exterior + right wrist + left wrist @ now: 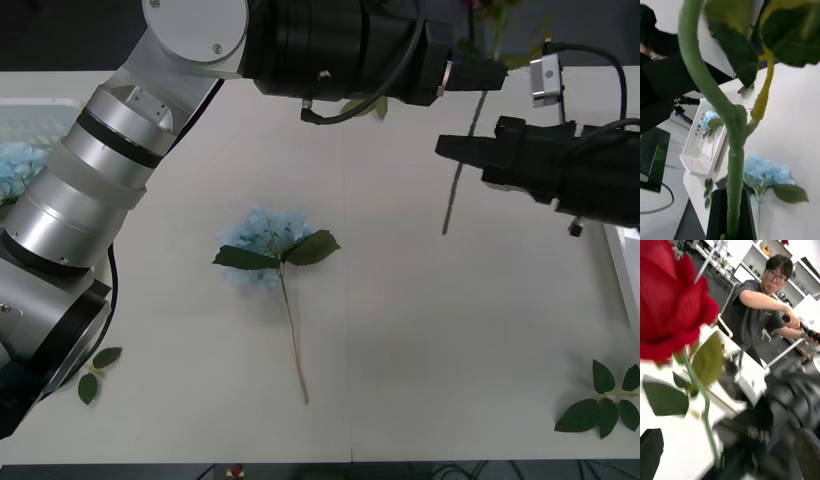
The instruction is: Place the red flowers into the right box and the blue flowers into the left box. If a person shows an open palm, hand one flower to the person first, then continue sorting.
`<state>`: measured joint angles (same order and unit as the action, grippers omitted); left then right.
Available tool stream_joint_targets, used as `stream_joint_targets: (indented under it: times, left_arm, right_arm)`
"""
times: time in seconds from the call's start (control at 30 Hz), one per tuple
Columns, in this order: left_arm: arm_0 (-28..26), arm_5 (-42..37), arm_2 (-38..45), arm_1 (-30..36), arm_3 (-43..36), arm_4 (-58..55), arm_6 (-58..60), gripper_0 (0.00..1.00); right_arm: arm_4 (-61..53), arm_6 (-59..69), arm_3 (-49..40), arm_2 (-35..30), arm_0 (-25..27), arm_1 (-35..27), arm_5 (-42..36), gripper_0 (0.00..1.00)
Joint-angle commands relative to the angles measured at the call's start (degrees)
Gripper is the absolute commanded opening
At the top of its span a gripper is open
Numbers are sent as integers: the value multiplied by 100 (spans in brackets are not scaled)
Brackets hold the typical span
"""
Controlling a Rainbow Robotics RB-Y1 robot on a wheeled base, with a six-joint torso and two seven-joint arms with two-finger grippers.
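Note:
A red flower hangs above the far right part of the table. Its thin green stem points down. My right gripper is shut on that stem, which runs up between its black fingers. My left gripper reaches across the far side and sits just above, close to the stem, and looks open; one black finger shows at the corner. One blue flower lies mid-table, stem toward me. Another blue flower rests in the left box. A sliver of the right box shows at the right edge.
Loose green leaf sprigs lie near the front left and front right of the table. My left arm's thick links span the left and far side. Bare white tabletop lies between the blue flower and the right box.

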<state>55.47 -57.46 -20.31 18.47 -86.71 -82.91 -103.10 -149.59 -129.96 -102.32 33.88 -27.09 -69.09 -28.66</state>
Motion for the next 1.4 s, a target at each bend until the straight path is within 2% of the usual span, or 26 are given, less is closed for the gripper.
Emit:
stream_joint_targets:
  times: [0.03, 0.1, 0.3, 0.43, 0.57, 0.67, 0.9, 1.03, 1.23, 1.4]
  left_arm:
    - [272, -424, 397, -80, -66, 29, 141, 100]
    - [281, -899, 643, -80, -57, 187, 167, 100]
    - [272, -2551, 1381, -89, -66, 855, 246, 100]
    - [281, -3536, 1689, -80, -66, 1356, 712, 100]
    - [289, -4503, 1856, -80, -171, 2015, 1389, 100]
    - [289, -5188, 1873, -80, -408, 2525, 1987, 100]
    - [114, -5254, 1583, -71, -1138, 3070, 3156, 100]
    - [-273, -5254, 1293, 78, -1656, 3105, 3736, 100]
    - [-1117, -5254, 678, 693, -2755, 3176, 4500, 100]
    - [-1644, -5254, 414, 1071, -3309, 3246, 5019, 100]
  right_arm:
    - [0, -47, 934, -611, -42, -386, -1098, 0]
    - [141, -12, 1628, -831, -165, -492, -2047, 0]
    - [686, 128, 3078, -1042, -578, -887, -3910, 0]
    - [1248, 392, 3728, -1042, -815, -1160, -4675, 0]
    - [2470, 752, 4282, -1042, -1106, -1370, -5307, 0]
    - [3542, 902, 4537, -1042, -1255, -1423, -5466, 0]
    - [5142, 867, 5152, -1042, -1272, -1327, -5184, 0]
    - [5687, 858, 5548, -1042, -1272, -1089, -4894, 0]
    - [6381, 884, 6110, -1042, -1272, -606, -4525, 0]
    - [6970, 911, 6444, -1050, -1272, -140, -4130, 0]
